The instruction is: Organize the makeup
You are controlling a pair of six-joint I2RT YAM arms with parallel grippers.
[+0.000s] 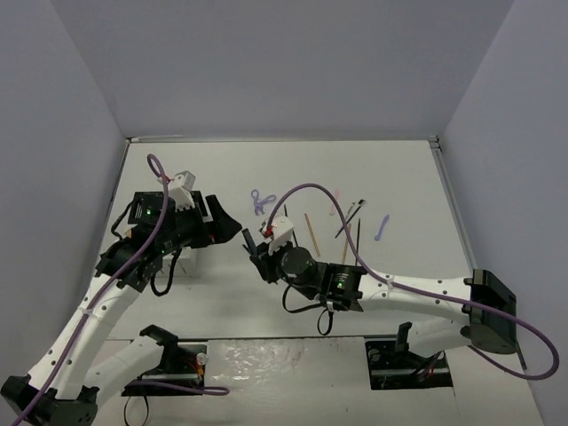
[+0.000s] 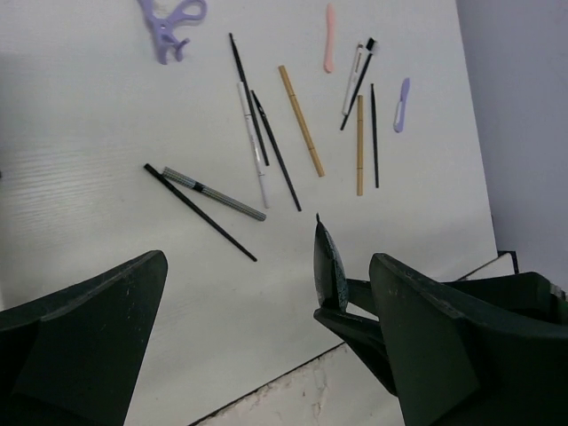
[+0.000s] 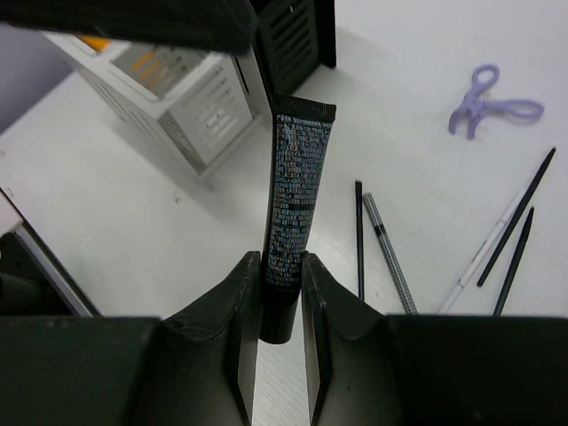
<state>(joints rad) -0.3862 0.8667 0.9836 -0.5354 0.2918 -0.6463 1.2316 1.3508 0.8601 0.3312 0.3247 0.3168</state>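
My right gripper (image 3: 280, 262) is shut on the cap end of a black printed tube (image 3: 297, 177), whose flat end points toward the organizer box (image 3: 177, 89). In the top view the right gripper (image 1: 256, 248) sits just right of my open, empty left gripper (image 1: 225, 227). In the left wrist view the tube (image 2: 330, 266) stands between the wide-open fingers (image 2: 89, 346). Loose makeup lies on the table: a purple scissor-like tool (image 2: 171, 18), tan sticks (image 2: 302, 120), black pencils (image 2: 200, 213), a grey pencil (image 2: 213, 193), a pink tool (image 2: 329, 37) and a lilac tool (image 2: 402, 104).
The organizer has a white-grey body and a black slotted part (image 3: 293, 35); in the top view the left arm (image 1: 160, 226) hides it. The makeup spreads across the table's middle and right (image 1: 312, 233). Grey walls enclose the table on three sides.
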